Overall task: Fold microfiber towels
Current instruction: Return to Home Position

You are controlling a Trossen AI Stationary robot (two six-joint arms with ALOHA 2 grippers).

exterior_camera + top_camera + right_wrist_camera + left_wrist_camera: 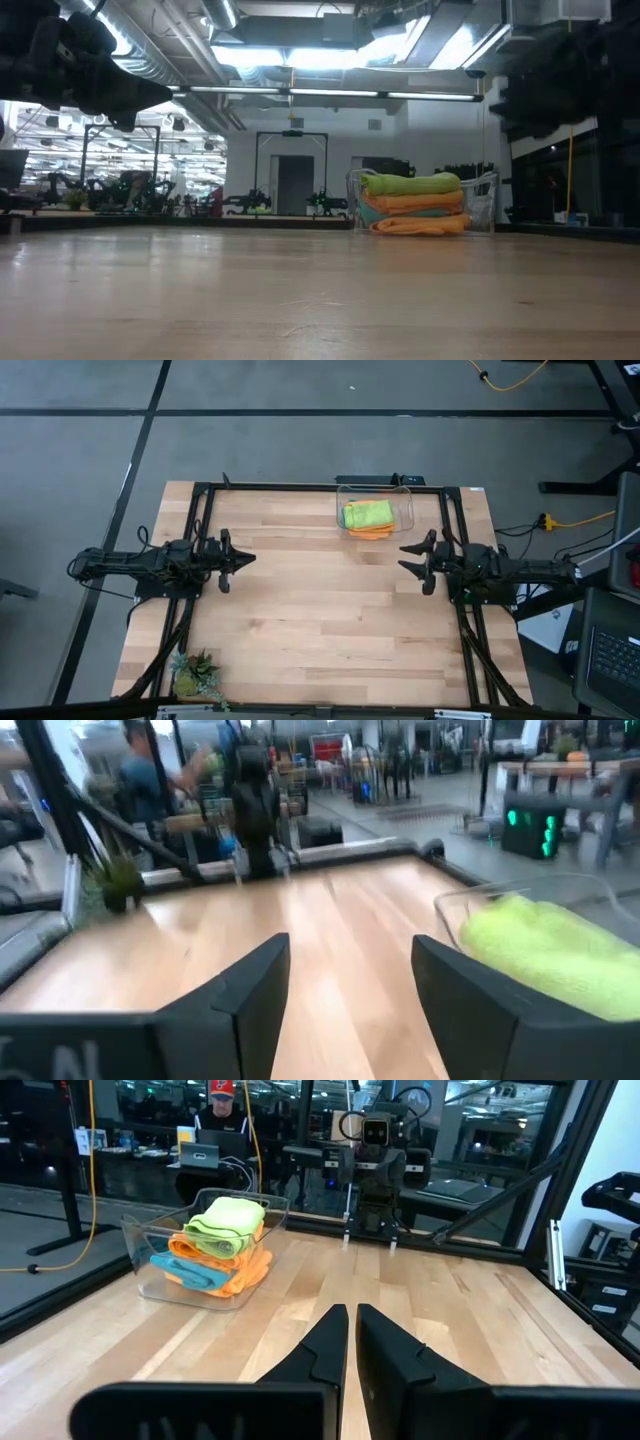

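The microfiber towels point(366, 517) lie folded in a stack inside a clear plastic bin point(408, 510) at the table's far edge, right of the middle. The low view shows the stack point(415, 203): lime green on top, orange and turquoise below, orange at the bottom. My left gripper point(247, 558) hovers at the table's left edge, shut and pointing level toward the middle; its wrist view shows the shut fingers point(352, 1312) and the stack point(222, 1245) far off. My right gripper point(404, 557) hovers at the right edge, open, with nothing between its fingers point(350, 945); the lime green towel point(545, 950) lies beside it.
A small green plant point(195, 675) stands at the table's near left corner. A dark frame point(300, 487) runs along the table's far and side edges. Bare wood point(320, 620) spreads between the two arms. A person point(222, 1120) sits at a laptop beyond the table.
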